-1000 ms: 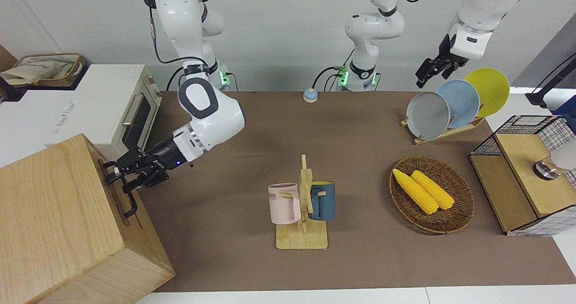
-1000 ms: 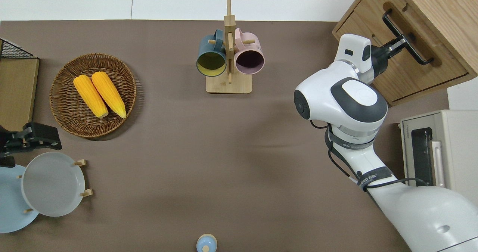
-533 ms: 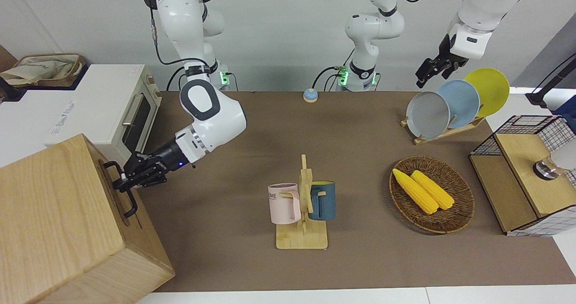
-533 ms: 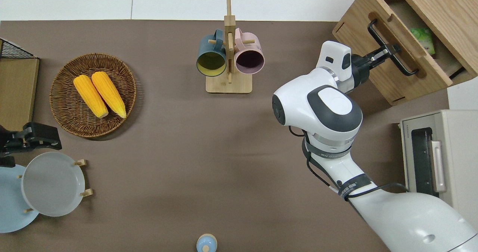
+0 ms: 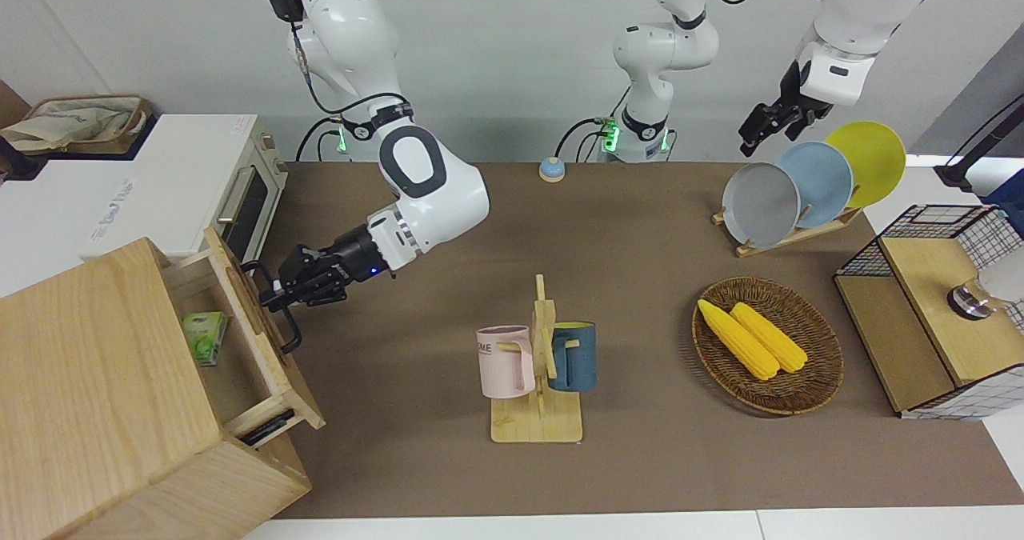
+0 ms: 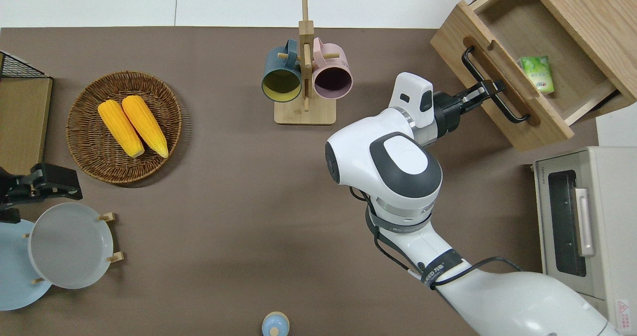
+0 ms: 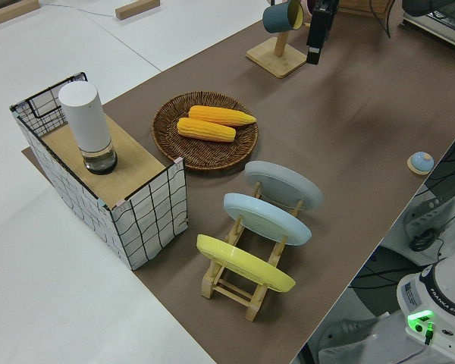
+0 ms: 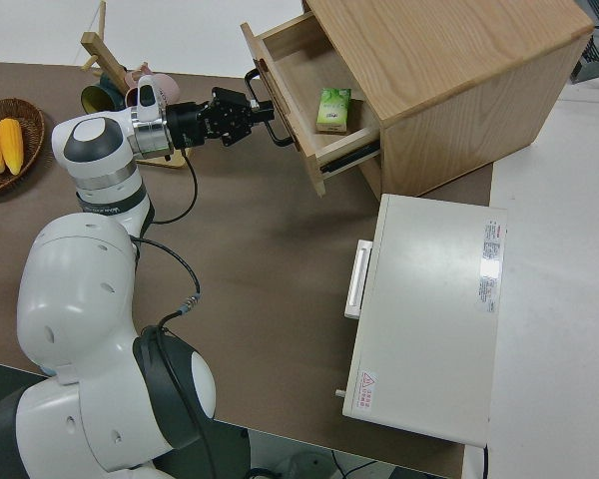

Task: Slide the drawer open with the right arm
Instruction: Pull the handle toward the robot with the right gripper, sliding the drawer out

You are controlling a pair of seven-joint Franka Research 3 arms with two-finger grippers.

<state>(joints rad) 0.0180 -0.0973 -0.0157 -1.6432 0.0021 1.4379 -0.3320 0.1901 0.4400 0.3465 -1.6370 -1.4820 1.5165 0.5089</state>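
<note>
1. The wide shallow pale-wood drawer (image 6: 502,84) stands pulled well out of the big light-wood box cabinet (image 5: 96,380) at the right arm's end of the table — a small green packet (image 6: 536,73) lies inside
2. The right arm's black fingered gripper (image 6: 485,89) is clamped on the drawer's black metal bar handle (image 6: 492,92), near its middle
3. A white toaster oven (image 6: 587,226) sits just beside the cabinet, nearer to the robots
4. The left arm is parked; its gripper (image 5: 768,124) is open

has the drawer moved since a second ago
Yes. The drawer has slid out of the cabinet toward the mug rack, pulled by the right gripper clamped on its handle, exposing a green packet.
</note>
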